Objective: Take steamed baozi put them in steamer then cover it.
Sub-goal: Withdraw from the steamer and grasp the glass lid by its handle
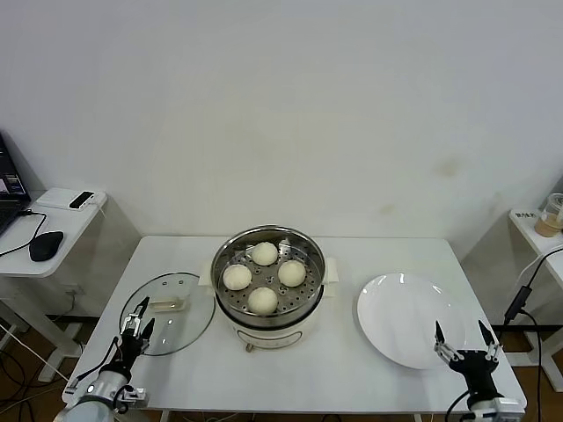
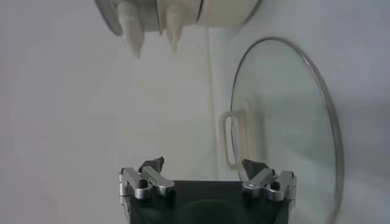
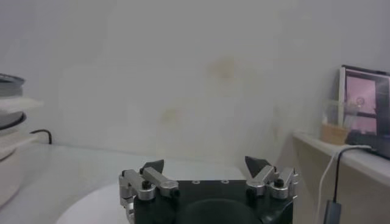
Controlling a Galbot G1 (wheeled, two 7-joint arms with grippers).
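Four steamed baozi (image 1: pixel 264 276) sit inside the steamer (image 1: pixel 267 290) at the middle of the worktop (image 1: pixel 290 365). The cover (image 1: pixel 167 312) lies flat left of the steamer, with the left gripper (image 1: pixel 137 318), jaws apart and empty, at its near edge. Right of the steamer, the right gripper (image 1: pixel 461 337) hovers, jaws apart, at the near rim of a white plate (image 1: pixel 406 318).

Shiny metal, clear glass, matt dough

The round polished stainless-steel steamer (image 1: pixel 267 264) holds four smooth matt cream-white dough baozi (image 1: pixel 264 253); just ahead of the left gripper's dark metal fingers (image 2: pixel 152 165) lies the clear glass metal-rimmed cover (image 2: pixel 286 115).
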